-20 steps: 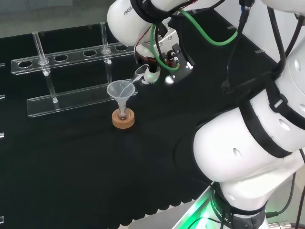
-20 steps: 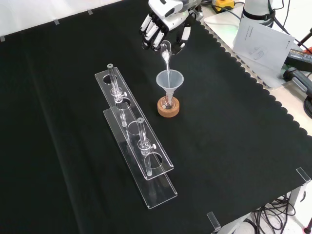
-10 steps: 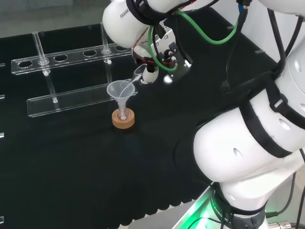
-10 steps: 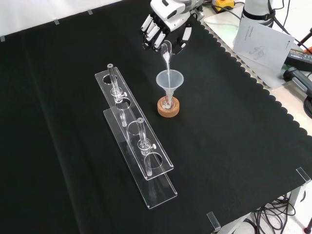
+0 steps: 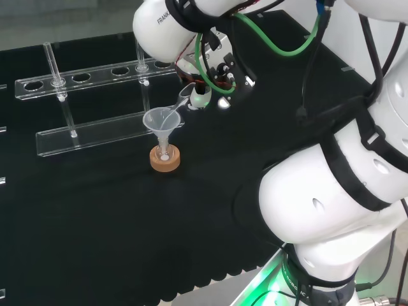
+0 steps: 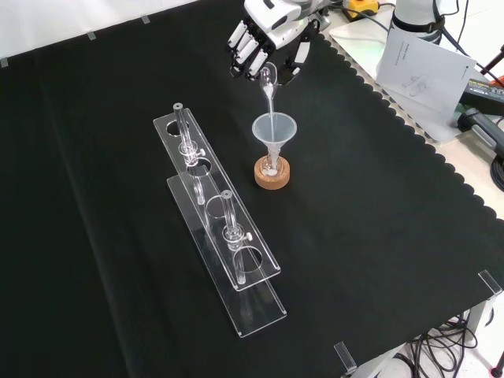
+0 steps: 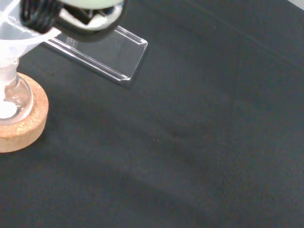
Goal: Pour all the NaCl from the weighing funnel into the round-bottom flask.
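— Where was the hand (image 6: 268, 31), and what were its fingers doing?

— In the front view it hung near the far edge of the black cloth (image 6: 378, 236), fingers curled round the upper end of the weighing funnel (image 6: 268, 85). The funnel pointed steeply down, its narrow tip reaching into the mouth of the clear cone funnel (image 6: 274, 130) below it.

— And the flask?

— The small round-bottom flask (image 6: 272, 167) sat in its cork ring (image 6: 272, 175), roughly mid-cloth, a little toward the far edge in the front view. The cone funnel stood in its neck. The wrist view showed a white heap of salt (image 7: 5, 110) lying in the bottom of the flask, with the cork ring beneath it.

— What differed from a second before?

— Not much. In the front view the hand had risen slightly and drawn a touch toward the far edge, so the weighing funnel hung a bit higher, though its tip was still over the cone funnel. In the head view the white link above the hand (image 5: 201, 95) had shifted a little to the left. The flask, cork ring and cone funnel had not moved.

— Anything else on the cloth?

— One long clear rack (image 6: 220, 236) lay just left of the flask in the front view, with upright clear tubes (image 6: 181, 126) standing in it, in the same place as before.
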Available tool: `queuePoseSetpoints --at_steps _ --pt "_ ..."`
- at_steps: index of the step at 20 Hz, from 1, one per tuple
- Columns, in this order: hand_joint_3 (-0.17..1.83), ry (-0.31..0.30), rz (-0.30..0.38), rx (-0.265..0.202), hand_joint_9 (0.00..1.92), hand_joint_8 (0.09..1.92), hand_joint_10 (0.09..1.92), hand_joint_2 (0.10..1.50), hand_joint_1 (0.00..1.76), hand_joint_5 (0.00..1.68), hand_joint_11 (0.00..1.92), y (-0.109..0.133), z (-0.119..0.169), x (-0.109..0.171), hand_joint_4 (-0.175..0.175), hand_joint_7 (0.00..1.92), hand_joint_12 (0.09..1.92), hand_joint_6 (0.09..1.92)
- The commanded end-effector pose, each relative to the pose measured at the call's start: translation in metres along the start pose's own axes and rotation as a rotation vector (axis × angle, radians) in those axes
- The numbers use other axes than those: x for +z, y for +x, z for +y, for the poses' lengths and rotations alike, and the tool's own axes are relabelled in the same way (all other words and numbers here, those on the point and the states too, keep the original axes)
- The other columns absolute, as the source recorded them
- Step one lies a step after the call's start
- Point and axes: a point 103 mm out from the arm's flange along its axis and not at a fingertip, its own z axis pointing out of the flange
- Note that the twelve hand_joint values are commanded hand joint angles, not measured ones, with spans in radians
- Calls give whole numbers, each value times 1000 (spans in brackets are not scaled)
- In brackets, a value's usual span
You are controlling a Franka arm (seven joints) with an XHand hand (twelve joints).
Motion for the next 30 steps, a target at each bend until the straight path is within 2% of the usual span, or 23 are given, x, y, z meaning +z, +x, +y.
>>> queuePoseSetpoints --at_steps 1,30 --pt "644 10 -23 1 940 654 353 711 1083 1161 779 2 0 -1 175 578 1070 867" --pt "642 53 -140 14 938 650 345 711 1084 1164 784 9 7 -13 175 568 1060 861"
